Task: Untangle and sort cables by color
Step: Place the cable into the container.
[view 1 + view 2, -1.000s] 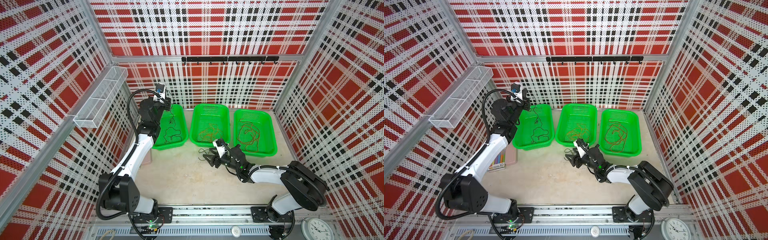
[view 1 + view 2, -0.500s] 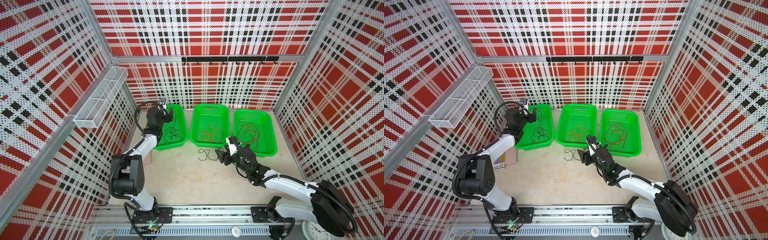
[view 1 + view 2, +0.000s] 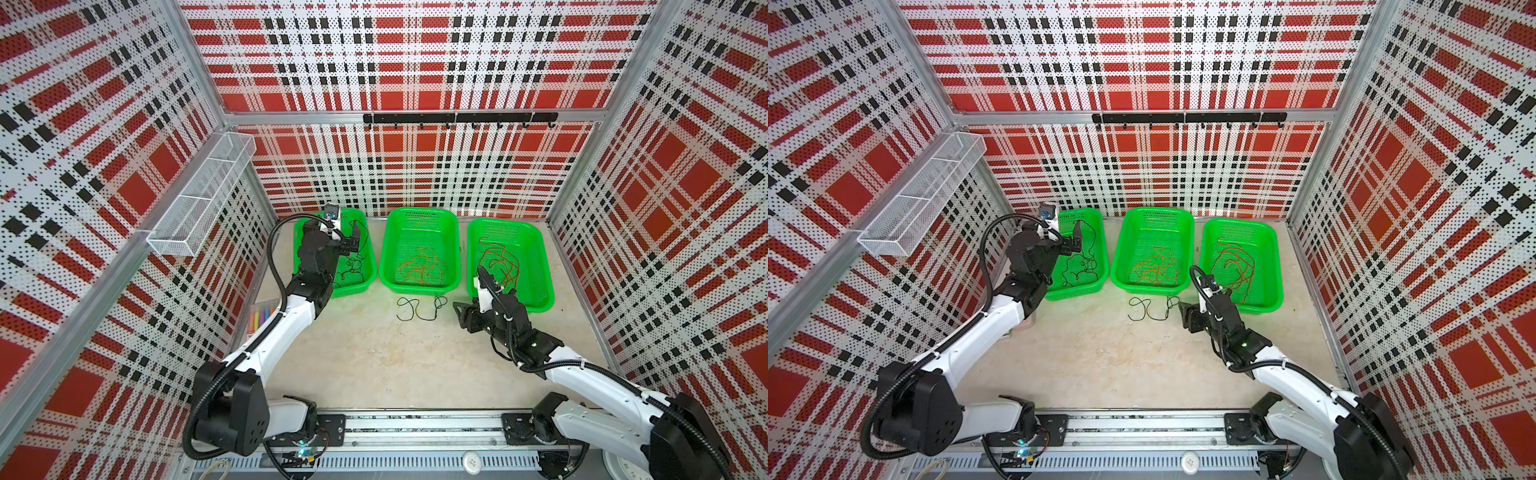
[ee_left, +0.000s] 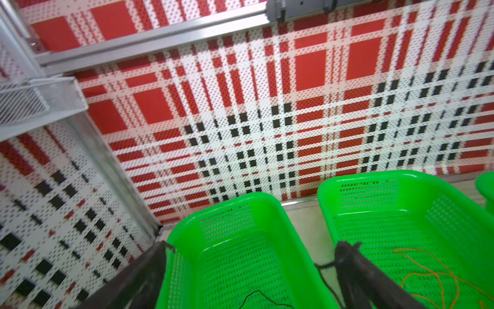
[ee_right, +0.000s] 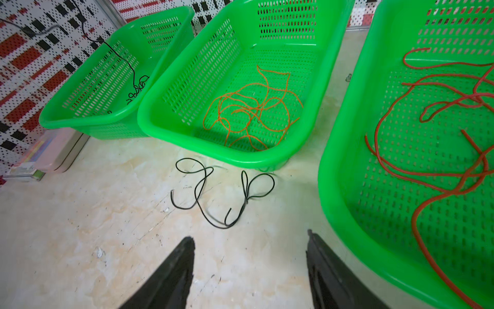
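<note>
Left end effector (image 4: pixel 254 246) gapes over the left basket (image 4: pixel 240 196). Right end effector (image 5: pixel 249 236), parted and empty, must next pinch the stray black cable (image 5: pixel 244 192).

Bright even light, faint shadows, blurry left wrist view.

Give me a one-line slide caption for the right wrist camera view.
Open right gripper faces a loose black cable on the table before three green baskets.

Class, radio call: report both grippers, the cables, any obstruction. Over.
Left gripper open over left basket, black strand hanging off one finger. Right gripper open, empty, facing loose black cable on table. Nothing blocking it.
</note>
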Action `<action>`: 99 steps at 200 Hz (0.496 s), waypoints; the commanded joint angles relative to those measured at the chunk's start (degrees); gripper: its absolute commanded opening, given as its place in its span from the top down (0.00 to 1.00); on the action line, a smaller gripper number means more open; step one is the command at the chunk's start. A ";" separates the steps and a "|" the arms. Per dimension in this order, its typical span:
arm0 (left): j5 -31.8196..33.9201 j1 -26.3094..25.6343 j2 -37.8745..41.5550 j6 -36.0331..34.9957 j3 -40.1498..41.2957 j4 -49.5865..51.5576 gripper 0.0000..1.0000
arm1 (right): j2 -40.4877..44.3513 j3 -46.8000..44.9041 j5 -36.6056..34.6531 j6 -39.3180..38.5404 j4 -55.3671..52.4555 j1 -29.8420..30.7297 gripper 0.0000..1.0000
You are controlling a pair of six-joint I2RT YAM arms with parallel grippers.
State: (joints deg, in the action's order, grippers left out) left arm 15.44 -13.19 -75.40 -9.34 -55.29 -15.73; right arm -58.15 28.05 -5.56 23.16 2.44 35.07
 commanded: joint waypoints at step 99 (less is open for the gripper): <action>-9.52 13.52 -20.93 9.58 -20.49 31.76 0.02 | 0.62 -0.22 5.96 -0.26 -1.79 -0.18 0.30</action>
State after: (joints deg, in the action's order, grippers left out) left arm 10.24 -0.14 -94.61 -1.50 -74.13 7.73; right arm -57.41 28.05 -0.38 23.22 0.25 35.07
